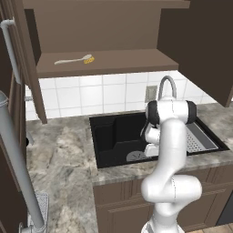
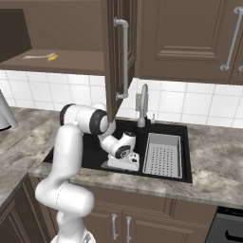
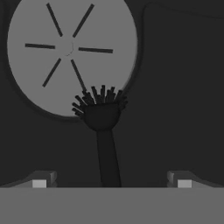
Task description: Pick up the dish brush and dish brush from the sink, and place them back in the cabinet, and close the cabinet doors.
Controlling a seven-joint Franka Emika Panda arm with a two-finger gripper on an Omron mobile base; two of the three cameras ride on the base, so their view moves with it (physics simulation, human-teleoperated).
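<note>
Look left first: the whitish-handled dish brush (image 1: 73, 59) with its yellow-orange head already lies flat on the cabinet (image 1: 109, 63) shelf, so by my read half your job is done and its door (image 2: 117, 57) hangs wide for the second delivery. Move to the middle and you've got the arm bent down into the black sink (image 1: 109, 141), wrist low over the basin floor near the round grey drain (image 3: 65, 52). Through the hand camera, the black-handled dish brush (image 3: 104, 131) lies on the sink floor, slim handle running up between your fingertips, dark bristles fanned over the drain's rim. Your gripper (image 3: 111, 180) stands fully apart, straddling that handle, holding nothing yet. Off to the right, the grey perforated rack (image 2: 163, 154) sits in the basin, untouched.
</note>
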